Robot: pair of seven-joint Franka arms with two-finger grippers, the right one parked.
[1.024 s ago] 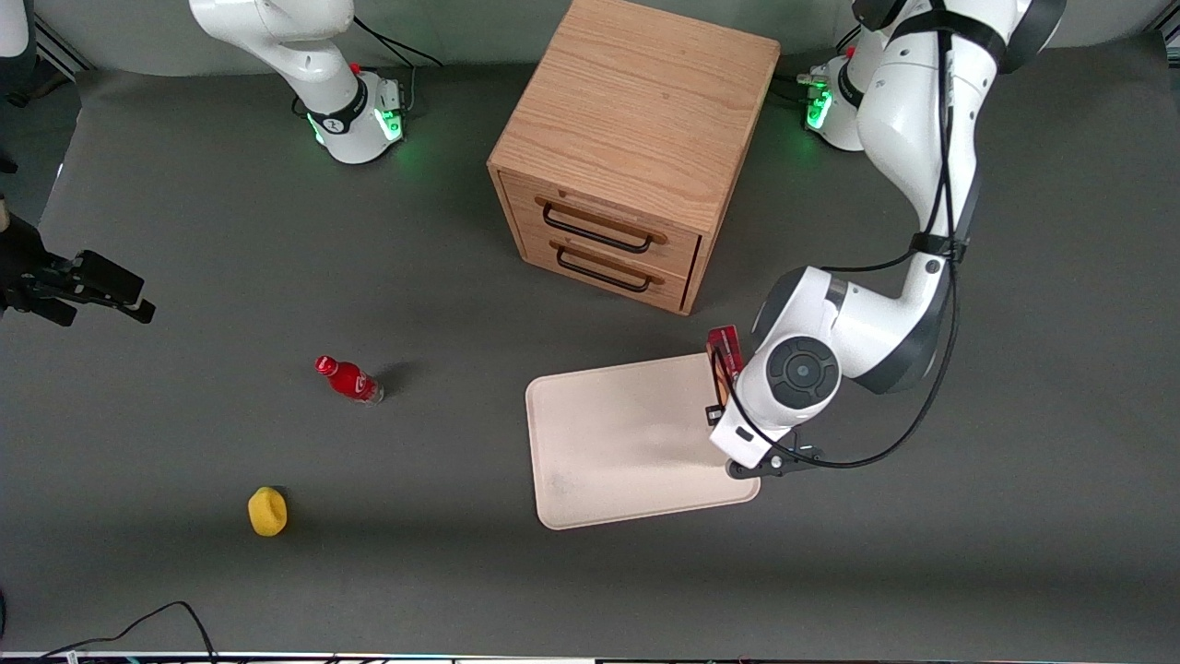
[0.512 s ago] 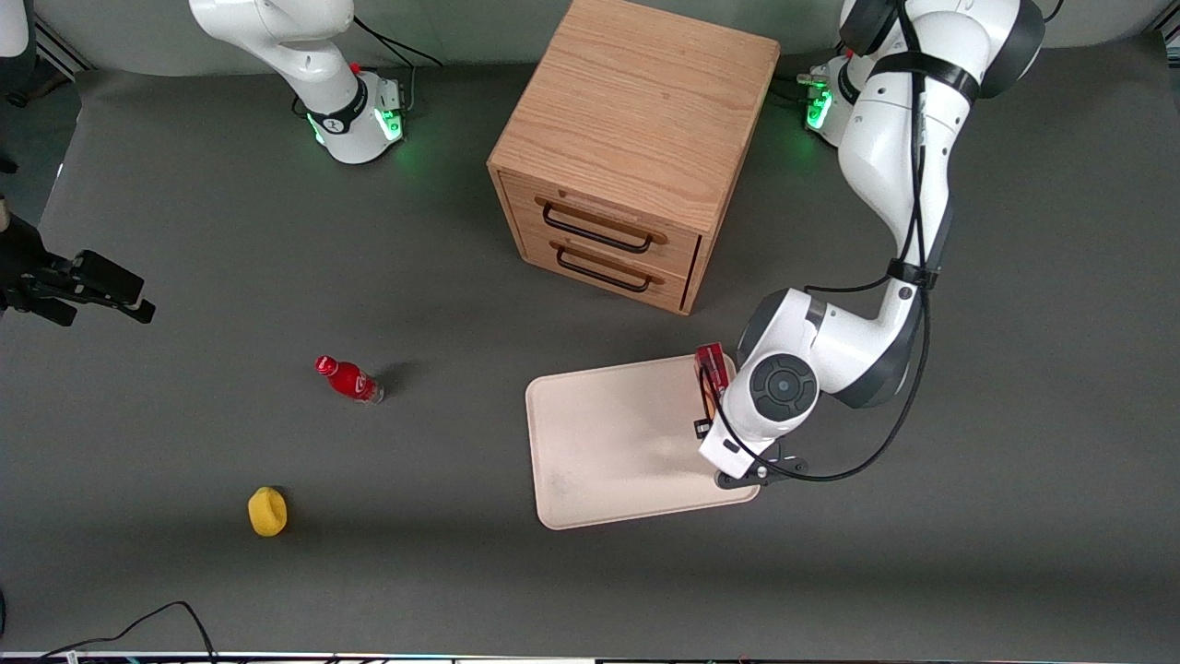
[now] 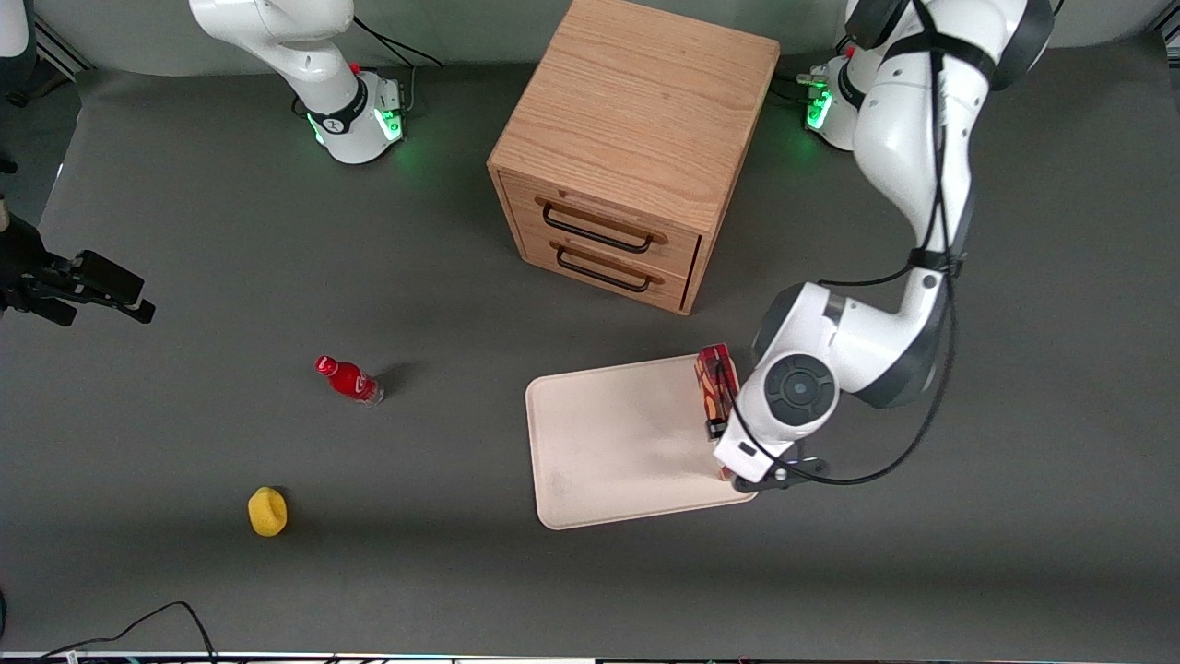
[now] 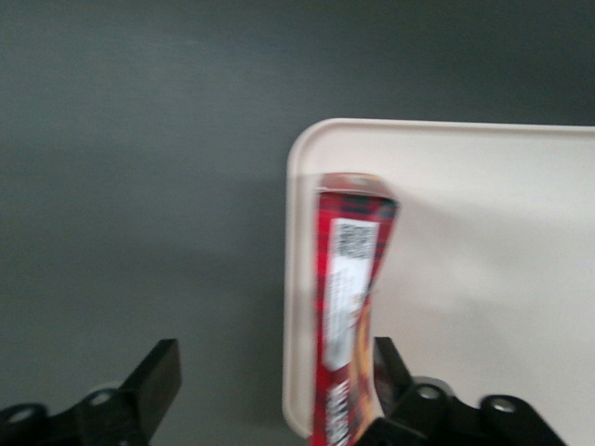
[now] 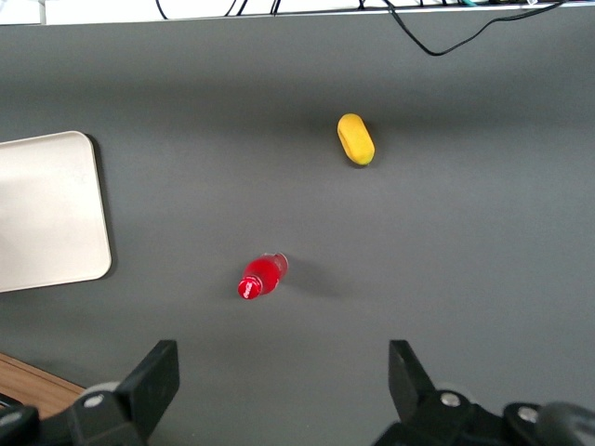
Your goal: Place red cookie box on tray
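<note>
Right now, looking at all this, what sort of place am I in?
Probably a robotics lab test bench. Two white arms are bolted to a table under grey cloth, and props lie about: a wooden two-drawer cabinet, a tray, a small red bottle. The working arm's pincer stands open over the red cookie box.

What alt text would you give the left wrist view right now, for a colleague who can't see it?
The red cookie box lies along the edge strip of the cream tray, just inside its rim, between the spread fingers of the open gripper. One fingertip hangs over bare dark table beside the tray.
</note>
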